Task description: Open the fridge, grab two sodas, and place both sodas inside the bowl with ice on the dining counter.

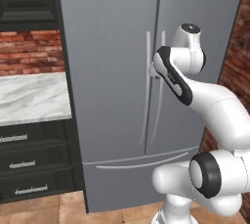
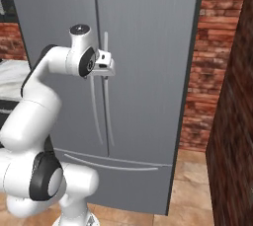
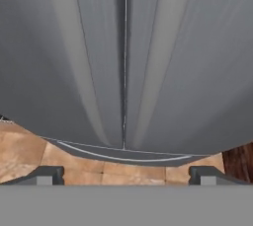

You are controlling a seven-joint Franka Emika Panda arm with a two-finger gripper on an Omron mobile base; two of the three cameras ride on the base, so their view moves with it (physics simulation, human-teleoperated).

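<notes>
The grey French-door fridge (image 1: 112,71) (image 2: 148,47) (image 3: 197,72) stands shut, both doors flush. Two long curved handles (image 1: 146,86) (image 2: 105,111) (image 3: 74,57) flank the centre seam. My gripper (image 2: 109,68) (image 3: 127,174) hovers right in front of the upper part of those handles, facing the seam and pointing downward along the doors. Its jaws stand wide open with nothing between them; both fingertips (image 3: 49,174) show far apart in the hand view. The sodas, the bowl and the dining counter are out of view.
Left of the fridge stand dark drawer cabinets (image 1: 29,162) under a marble top (image 1: 29,96), with a brick wall behind. A brick wall (image 2: 212,72) and a dark panel (image 2: 237,131) close in the right side. The floor (image 3: 24,151) is tan tile.
</notes>
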